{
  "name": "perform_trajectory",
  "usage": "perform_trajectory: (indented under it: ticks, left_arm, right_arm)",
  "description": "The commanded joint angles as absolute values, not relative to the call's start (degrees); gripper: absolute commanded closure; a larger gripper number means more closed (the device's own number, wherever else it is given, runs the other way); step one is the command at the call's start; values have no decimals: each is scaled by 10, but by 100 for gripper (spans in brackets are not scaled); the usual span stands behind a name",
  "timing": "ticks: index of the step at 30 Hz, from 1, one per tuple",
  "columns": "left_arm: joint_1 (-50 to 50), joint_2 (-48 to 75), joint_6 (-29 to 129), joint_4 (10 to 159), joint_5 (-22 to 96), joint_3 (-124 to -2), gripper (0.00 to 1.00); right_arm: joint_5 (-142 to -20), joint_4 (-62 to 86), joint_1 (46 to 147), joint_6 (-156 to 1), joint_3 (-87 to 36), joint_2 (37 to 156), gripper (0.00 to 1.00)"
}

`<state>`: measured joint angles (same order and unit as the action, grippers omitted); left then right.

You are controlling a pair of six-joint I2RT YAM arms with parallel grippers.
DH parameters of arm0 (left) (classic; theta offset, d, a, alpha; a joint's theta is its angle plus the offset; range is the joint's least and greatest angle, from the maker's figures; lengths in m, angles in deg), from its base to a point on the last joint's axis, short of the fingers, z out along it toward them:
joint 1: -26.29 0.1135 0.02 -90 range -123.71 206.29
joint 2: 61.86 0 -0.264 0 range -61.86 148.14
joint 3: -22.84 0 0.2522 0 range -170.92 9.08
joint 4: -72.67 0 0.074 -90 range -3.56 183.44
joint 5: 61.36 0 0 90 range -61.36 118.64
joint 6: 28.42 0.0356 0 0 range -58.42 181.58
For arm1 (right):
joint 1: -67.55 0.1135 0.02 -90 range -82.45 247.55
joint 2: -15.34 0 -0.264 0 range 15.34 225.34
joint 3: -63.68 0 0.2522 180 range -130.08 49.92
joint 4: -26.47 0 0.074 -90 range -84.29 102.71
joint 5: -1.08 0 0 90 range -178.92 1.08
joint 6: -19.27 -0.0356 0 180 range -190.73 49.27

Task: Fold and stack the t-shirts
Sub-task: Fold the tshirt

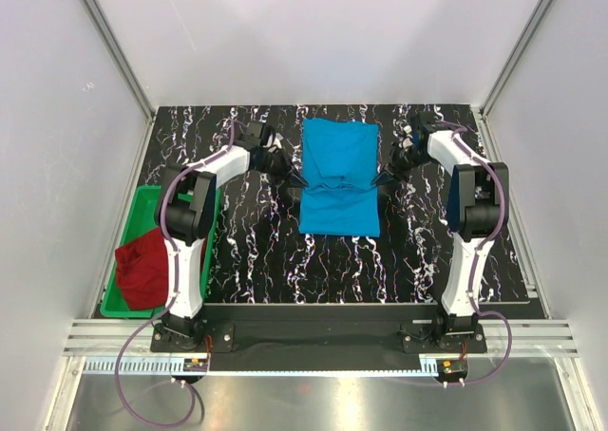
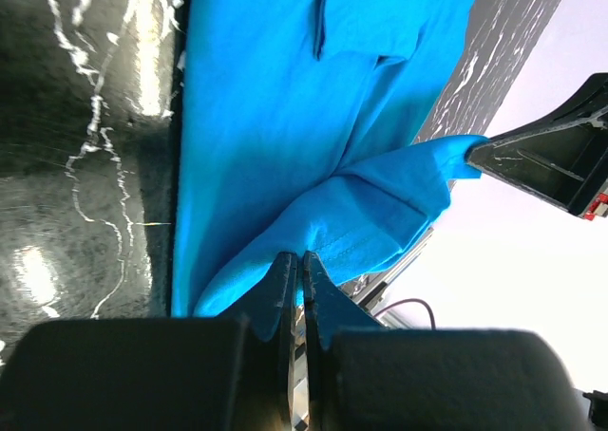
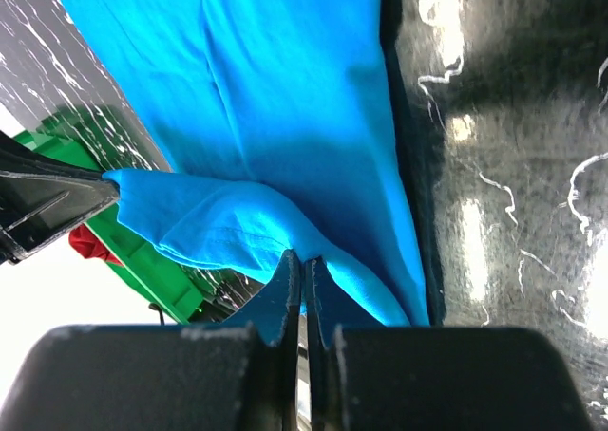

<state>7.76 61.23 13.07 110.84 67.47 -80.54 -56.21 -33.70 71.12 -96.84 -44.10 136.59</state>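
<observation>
The sky-blue t-shirt (image 1: pixel 339 170) lies in the middle of the dark table, its near part lifted. My left gripper (image 1: pixel 296 178) is shut on the shirt's left edge; in the left wrist view the fingertips (image 2: pixel 296 260) pinch the blue cloth (image 2: pixel 285 118). My right gripper (image 1: pixel 383 178) is shut on the right edge; in the right wrist view the fingertips (image 3: pixel 302 257) pinch the blue cloth (image 3: pixel 285 89). The cloth hangs taut between both grippers a little above the table. The dark red t-shirt (image 1: pixel 142 270) lies crumpled in the green bin at the left.
The green plastic bin (image 1: pixel 141 206) stands along the table's left edge; it also shows in the right wrist view (image 3: pixel 142 251). White walls enclose the black marbled table (image 1: pixel 247 251) on three sides.
</observation>
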Motion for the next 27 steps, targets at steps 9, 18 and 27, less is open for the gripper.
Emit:
perform_trajectory:
  ticks: [9,18,27]
  left_arm:
    - [88,637,123,1107,685,-848,100]
    - [91,656,117,1111,681,-876,99]
    - [111,679,221,1189,609,-1025,59]
  right_arm:
    - [-527,-337,706,-967,-494,1406,100]
    - [-524,-333,701,-972,-518,1430,100]
    - [-560,-325,661,-971,-605,1467,57]
